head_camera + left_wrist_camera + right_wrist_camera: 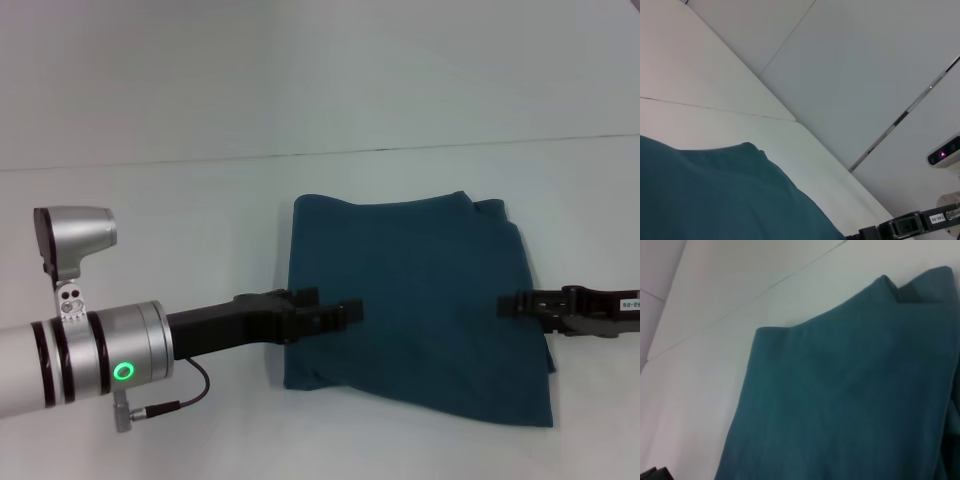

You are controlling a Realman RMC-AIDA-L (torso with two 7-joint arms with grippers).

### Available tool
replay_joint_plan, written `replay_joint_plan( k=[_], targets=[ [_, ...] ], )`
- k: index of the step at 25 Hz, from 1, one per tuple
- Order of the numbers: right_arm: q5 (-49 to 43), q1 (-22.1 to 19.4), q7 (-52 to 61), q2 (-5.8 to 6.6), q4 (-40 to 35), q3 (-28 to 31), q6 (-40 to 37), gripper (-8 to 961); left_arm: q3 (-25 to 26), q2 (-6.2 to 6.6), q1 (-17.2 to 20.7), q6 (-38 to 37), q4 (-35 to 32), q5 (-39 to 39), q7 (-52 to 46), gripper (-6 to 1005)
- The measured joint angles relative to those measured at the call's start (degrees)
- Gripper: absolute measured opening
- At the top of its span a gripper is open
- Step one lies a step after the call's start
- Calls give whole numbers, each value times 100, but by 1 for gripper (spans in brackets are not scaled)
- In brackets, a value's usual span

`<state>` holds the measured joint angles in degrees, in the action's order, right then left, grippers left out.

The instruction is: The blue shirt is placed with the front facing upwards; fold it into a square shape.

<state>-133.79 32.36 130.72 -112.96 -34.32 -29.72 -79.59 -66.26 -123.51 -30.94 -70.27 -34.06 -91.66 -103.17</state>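
The blue shirt lies on the white table as a folded, roughly rectangular teal bundle with layered edges along its far right side. No lettering shows on the upper face. My left gripper reaches in from the left, just over the shirt's left edge. My right gripper comes in from the right, above the shirt's right part. The left wrist view shows a shirt corner and the right gripper farther off. The shirt fills most of the right wrist view.
The white table runs on to the left of the shirt and behind it, up to a pale back wall. The table also runs on below the shirt. My left arm's silver wrist with a green ring light sits at the lower left.
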Motion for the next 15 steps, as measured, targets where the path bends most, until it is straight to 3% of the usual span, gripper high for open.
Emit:
replay_joint_plan(
  k=[15],
  targets=[
    [28,167,-54,-160,84,8,388,904,0,-6,18,118,77,0,23,927]
  ],
)
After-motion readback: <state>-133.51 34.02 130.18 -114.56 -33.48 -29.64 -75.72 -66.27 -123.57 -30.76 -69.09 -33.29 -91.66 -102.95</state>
